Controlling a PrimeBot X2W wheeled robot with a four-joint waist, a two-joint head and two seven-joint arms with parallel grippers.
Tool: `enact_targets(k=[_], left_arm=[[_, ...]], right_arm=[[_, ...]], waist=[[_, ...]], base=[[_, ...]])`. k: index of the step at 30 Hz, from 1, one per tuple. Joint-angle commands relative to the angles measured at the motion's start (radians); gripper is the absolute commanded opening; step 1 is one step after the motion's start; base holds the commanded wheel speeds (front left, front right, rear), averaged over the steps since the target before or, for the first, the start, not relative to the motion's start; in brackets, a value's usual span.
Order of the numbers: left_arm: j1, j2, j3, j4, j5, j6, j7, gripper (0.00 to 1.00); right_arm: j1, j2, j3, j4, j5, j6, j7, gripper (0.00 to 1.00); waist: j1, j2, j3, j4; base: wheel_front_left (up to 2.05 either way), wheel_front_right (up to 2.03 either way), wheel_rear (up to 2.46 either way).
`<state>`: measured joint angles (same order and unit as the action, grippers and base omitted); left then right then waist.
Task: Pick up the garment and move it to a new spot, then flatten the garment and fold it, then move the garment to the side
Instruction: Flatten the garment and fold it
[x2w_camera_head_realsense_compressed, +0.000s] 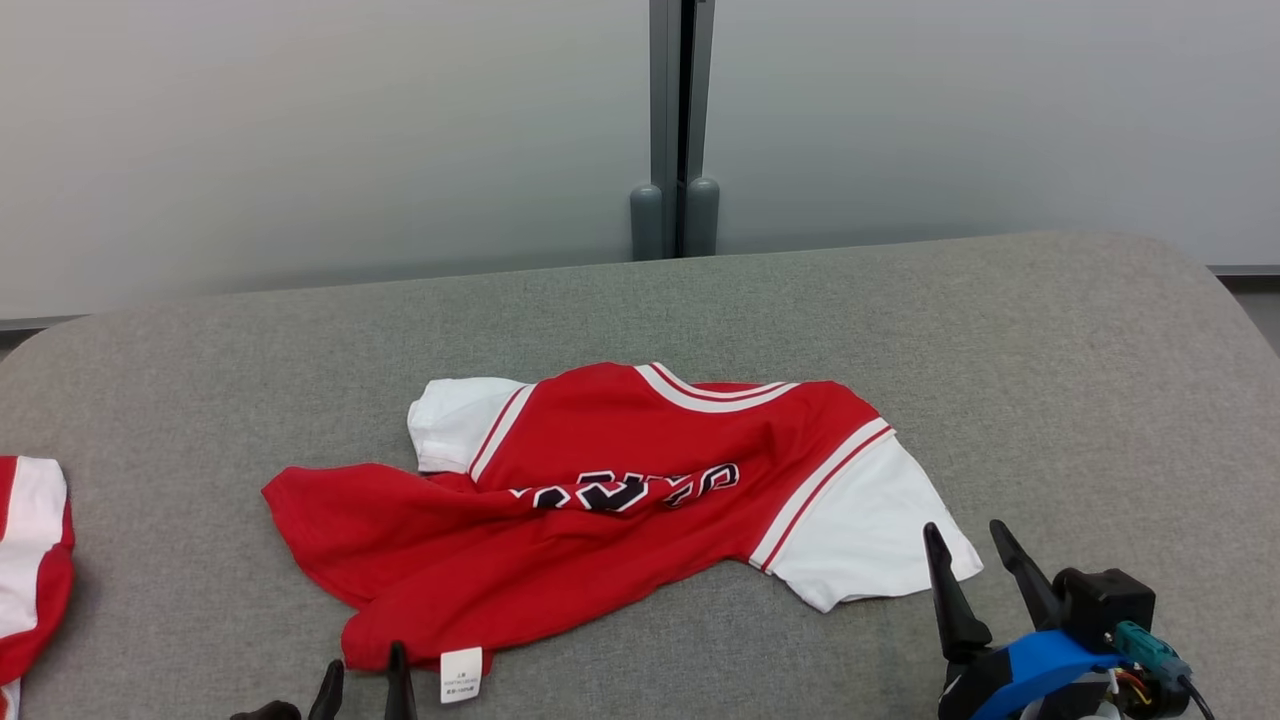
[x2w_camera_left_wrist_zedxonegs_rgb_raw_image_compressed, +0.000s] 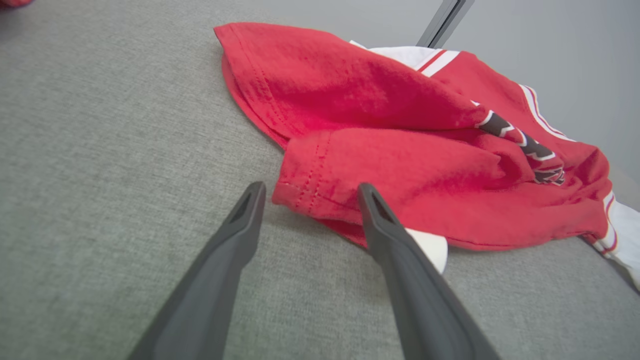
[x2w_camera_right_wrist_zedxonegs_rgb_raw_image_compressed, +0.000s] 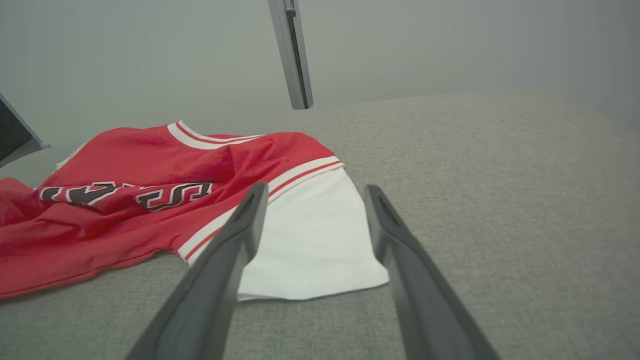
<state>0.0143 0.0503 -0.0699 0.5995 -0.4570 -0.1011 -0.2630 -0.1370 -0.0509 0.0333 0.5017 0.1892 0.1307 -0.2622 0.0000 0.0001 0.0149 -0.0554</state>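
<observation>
The garment (x2w_camera_head_realsense_compressed: 610, 500) is a red T-shirt with white sleeves and dark lettering, lying crumpled in the middle of the grey table (x2w_camera_head_realsense_compressed: 700, 300). Its lower hem is bunched toward me, with a white label (x2w_camera_head_realsense_compressed: 461, 674) sticking out. My left gripper (x2w_camera_head_realsense_compressed: 365, 680) stands open at the bottom edge, just short of that hem. In the left wrist view the garment's folded red hem corner (x2w_camera_left_wrist_zedxonegs_rgb_raw_image_compressed: 310, 185) lies right in front of the parted fingers (x2w_camera_left_wrist_zedxonegs_rgb_raw_image_compressed: 240, 220). My right gripper (x2w_camera_head_realsense_compressed: 972, 550) is open beside the white right sleeve (x2w_camera_right_wrist_zedxonegs_rgb_raw_image_compressed: 310, 240), which shows between its fingers (x2w_camera_right_wrist_zedxonegs_rgb_raw_image_compressed: 245, 220) in the right wrist view.
Another red and white garment (x2w_camera_head_realsense_compressed: 30, 560) lies at the table's left edge. A pale wall with a dark vertical post (x2w_camera_head_realsense_compressed: 675, 130) stands behind the table. Bare grey cloth (x2w_camera_head_realsense_compressed: 1080, 400) stretches to the right of the shirt and behind it.
</observation>
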Motion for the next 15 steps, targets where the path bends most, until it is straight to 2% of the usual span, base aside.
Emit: enact_targets(k=[1,15], left_arm=[[-0.022,0.000,0.006,0.000,0.002,-0.008,-0.003,1.00],[-0.050,0.000,0.010,0.006,0.020,-0.031,-0.003,1.00]], right_arm=[[-0.002,0.000,0.003,0.002,0.009,0.000,-0.004,1.00],[-0.018,0.000,-0.004,0.008,0.006,0.000,-0.004,1.00]], waist=[[0.0000,-0.0001,0.004,-0.001],[0.0000,-0.0001,0.026,-0.004]], base=[[0.00,0.00,0.00],[0.00,0.00,0.00]])
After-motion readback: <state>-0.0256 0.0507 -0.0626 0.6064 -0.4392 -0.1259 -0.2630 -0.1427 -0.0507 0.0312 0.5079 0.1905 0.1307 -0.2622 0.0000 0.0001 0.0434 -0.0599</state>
